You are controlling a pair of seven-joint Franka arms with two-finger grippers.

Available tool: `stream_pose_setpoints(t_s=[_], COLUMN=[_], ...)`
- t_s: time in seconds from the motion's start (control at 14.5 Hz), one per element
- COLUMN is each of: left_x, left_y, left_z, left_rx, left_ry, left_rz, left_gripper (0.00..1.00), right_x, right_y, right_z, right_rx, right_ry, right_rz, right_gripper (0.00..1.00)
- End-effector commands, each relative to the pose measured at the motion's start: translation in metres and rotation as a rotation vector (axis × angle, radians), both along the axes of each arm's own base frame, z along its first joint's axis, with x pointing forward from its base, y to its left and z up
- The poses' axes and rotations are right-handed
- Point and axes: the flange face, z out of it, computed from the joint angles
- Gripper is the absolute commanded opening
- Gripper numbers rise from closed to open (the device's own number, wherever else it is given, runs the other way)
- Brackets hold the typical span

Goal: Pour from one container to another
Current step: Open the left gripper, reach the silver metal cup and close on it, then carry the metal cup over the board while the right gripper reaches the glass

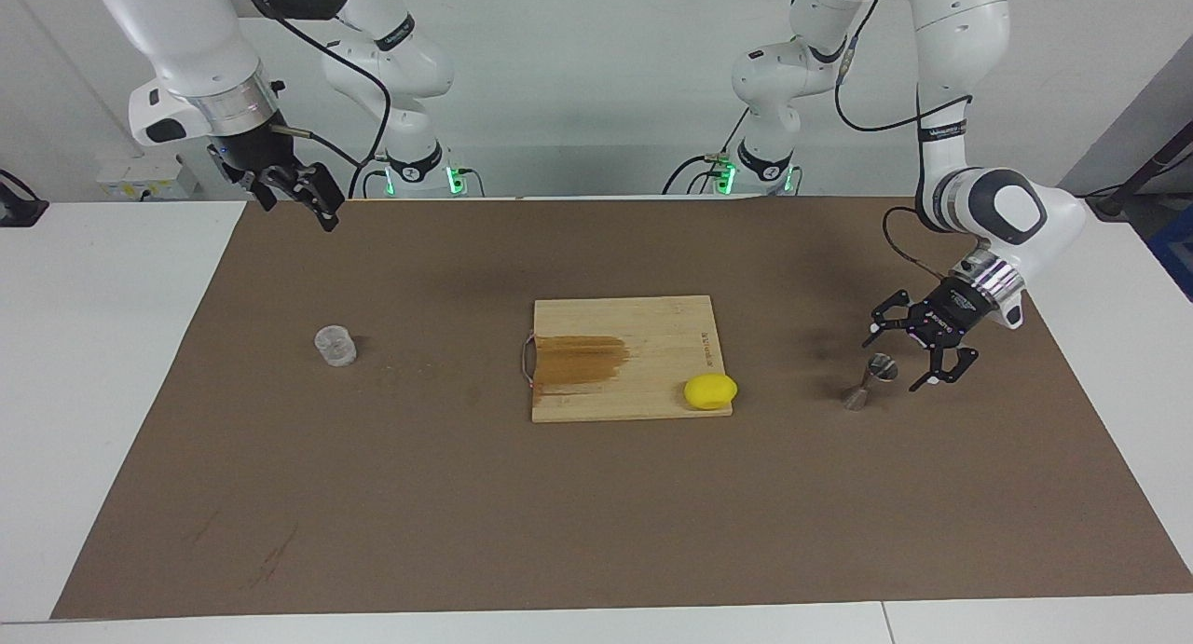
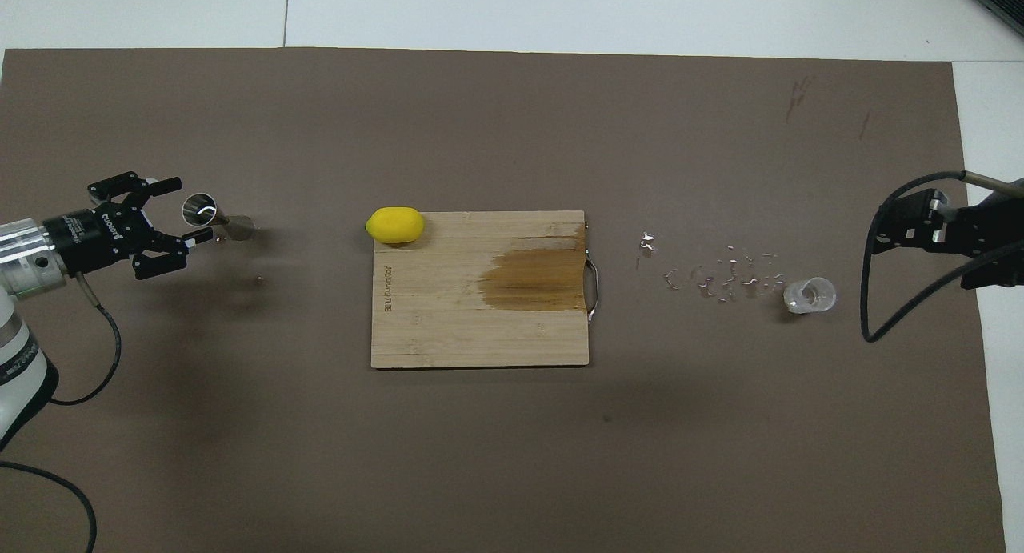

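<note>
Gleaming steel hourglass jigger [image 1: 869, 382], upright

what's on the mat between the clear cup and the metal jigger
The cutting board with a lemon at its corner, plus water drops beside the cup; the overhead view shows it, jigger included.

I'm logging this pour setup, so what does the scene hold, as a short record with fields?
jigger: upright on the brown mat, toward the left arm's end
left gripper: open, beside the jigger's upper cone
clear cup: upright, toward the right arm's end
right gripper: open, raised, waiting
lemon: on the cutting board
</note>
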Motion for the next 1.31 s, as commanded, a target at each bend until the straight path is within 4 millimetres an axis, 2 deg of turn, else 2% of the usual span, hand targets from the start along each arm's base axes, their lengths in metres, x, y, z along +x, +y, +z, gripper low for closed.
stream_pose_setpoints(t_s=[0.0,0.21,0.34,0.48,0.55,0.62,0.69,0.76,0.9,1.03,1.1,1.24], left_x=[-0.001,-0.003,-0.003,-0.005,-0.005,-0.005,-0.006,-0.006,-0.005,-0.001,0.003,0.017], left_y=[-0.001,-0.002,-0.003,-0.004,-0.004,-0.004,-0.005,-0.004,-0.006,-0.009,-0.015,-0.031], left_z=[-0.006,-0.009,-0.010,-0.011,-0.012,-0.011,-0.012,-0.012,-0.012,-0.006,-0.001,0.022], left_rx=[-0.008,-0.018,-0.020,-0.019,-0.022,-0.024,-0.033,-0.034,-0.035,-0.051,-0.061,-0.083], left_ry=[0.003,0.007,0.007,0.010,0.011,0.010,0.013,0.011,0.012,0.009,0.000,-0.036], left_rz=[0.035,0.045,0.045,0.046,0.047,0.049,0.053,0.058,0.058,0.048,0.030,-0.012], left_gripper=[0.96,0.86,0.82,0.74,0.66,0.44,0.13,0.00,0.00,0.00,0.00,0.00], right_x=[-0.003,-0.003,-0.004,-0.004,-0.004,-0.004,-0.003,-0.003,-0.001,0.001,0.003,0.005], right_y=[-0.002,-0.002,-0.002,-0.002,-0.002,-0.002,-0.004,-0.011,-0.016,-0.024,-0.029,-0.039], right_z=[-0.002,-0.002,-0.003,-0.003,-0.003,-0.003,-0.002,-0.003,-0.005,-0.013,-0.018,-0.033], right_rx=[0.023,0.023,0.023,0.023,0.023,0.023,0.023,0.022,0.022,0.018,0.017,0.032], right_ry=[-0.008,-0.010,-0.007,-0.007,-0.008,-0.008,-0.016,-0.019,-0.015,-0.002,-0.007,-0.004], right_rz=[-0.028,-0.028,-0.028,-0.030,-0.030,-0.030,-0.036,-0.065,-0.112,-0.244,-0.318,-0.434], right_gripper=[1.00,1.00,1.00,1.00,1.00,1.00,1.00,1.00,1.00,0.99,0.99,0.99])
